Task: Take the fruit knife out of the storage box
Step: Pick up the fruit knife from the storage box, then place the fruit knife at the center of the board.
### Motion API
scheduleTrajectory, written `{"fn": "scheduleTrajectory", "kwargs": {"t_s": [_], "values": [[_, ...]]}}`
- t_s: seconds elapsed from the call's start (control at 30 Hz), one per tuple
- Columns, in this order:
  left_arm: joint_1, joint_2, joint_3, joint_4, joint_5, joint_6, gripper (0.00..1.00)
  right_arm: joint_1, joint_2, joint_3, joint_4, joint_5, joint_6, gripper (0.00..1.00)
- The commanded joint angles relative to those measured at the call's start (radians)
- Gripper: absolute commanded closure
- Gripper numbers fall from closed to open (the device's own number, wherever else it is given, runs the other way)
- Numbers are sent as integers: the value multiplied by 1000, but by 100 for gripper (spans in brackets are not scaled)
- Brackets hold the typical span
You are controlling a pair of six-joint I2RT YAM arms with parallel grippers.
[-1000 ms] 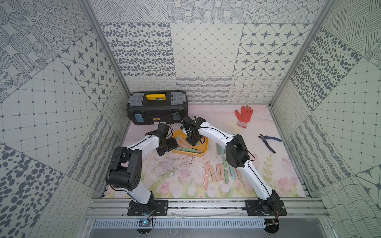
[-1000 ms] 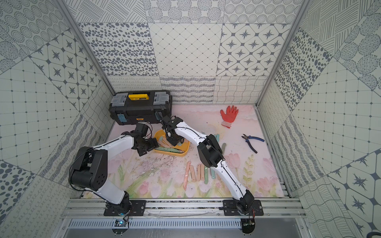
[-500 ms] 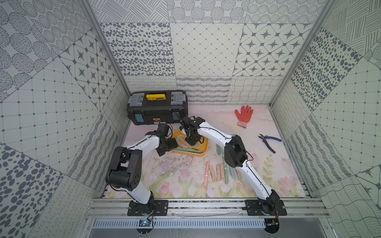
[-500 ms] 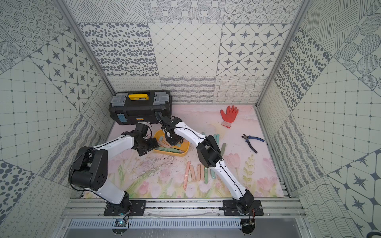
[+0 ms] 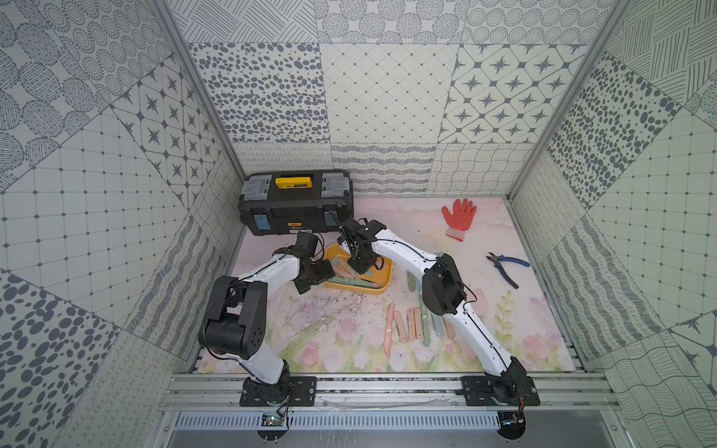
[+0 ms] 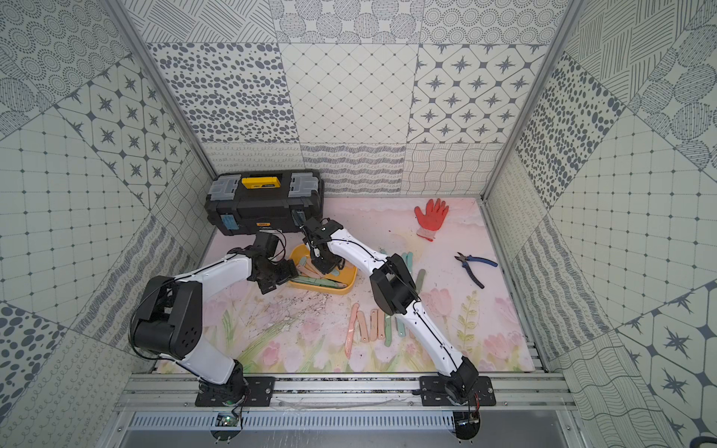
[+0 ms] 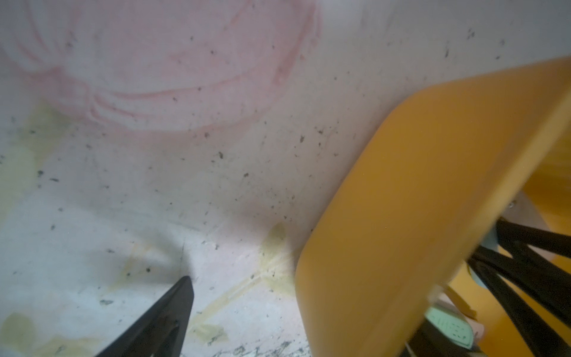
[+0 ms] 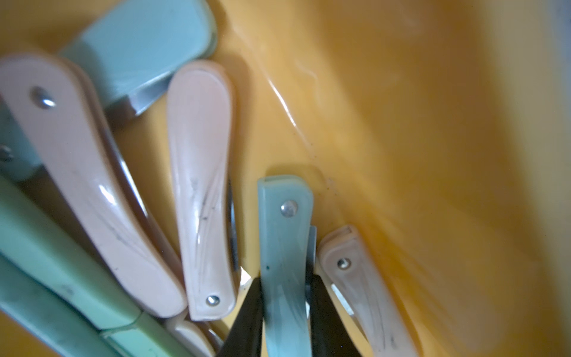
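**Right gripper (image 8: pixel 285 287) clamped on blue fruit knife (image 8: pixel 284 247) inside storage box (image 8: pixel 401 154)**

- Right wrist view: both black fingers (image 8: pixel 247 315) press the flanks of the blue folded knife, one on each side. The knife's riveted end points away from the camera. It lies on the yellow floor of the box, and I cannot tell whether it is lifted clear.
- Beside it, a pale pink knife (image 8: pixel 364 284) lies just next to one finger. Two more pink knives (image 8: pixel 200 185) lie on the other side, with green handles (image 8: pixel 55 262) under them and a second blue knife (image 8: pixel 139 46) further off.
- Top views: the storage box (image 5: pixel 382 285) sits left of centre on the floral mat (image 5: pixel 329 341), just below the black toolbox (image 5: pixel 297 207). The right gripper (image 5: pixel 361 265) reaches down into the box from above.
- Left gripper (image 5: pixel 314 275) sits at the box's left edge with its jaws wide apart. In the left wrist view one finger (image 7: pixel 173 309) shows, resting on the mat outside the yellow wall, apart from it. The other finger is hidden.
- Also on the mat are a row of knives (image 5: pixel 411 326) lower centre, a red glove (image 5: pixel 459 217) upper right and pliers (image 5: pixel 504 267) at right.
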Motion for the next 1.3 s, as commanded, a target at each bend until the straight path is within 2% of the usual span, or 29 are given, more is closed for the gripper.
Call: {"fn": "scheduleTrajectory", "kwargs": {"t_s": [0.0,0.27,0.33,0.6,0.9,1.27], "values": [[2,2,3,2,4,21,11,5,-75,3,29,-16,12,84],[2,2,3,3,5,21,11,6,-105,35,6,-15,45,83],[3,-1,3,3,5,21,11,5,-118,38,6,-15,64,78],[2,-2,-1,3,7,18,11,10,-219,-6,-13,-1,174,82],[2,-25,-11,4,13,18,11,53,-505,-346,94,17,371,83],[2,-37,-8,2,14,20,11,196,-802,-797,198,14,601,85]]}}
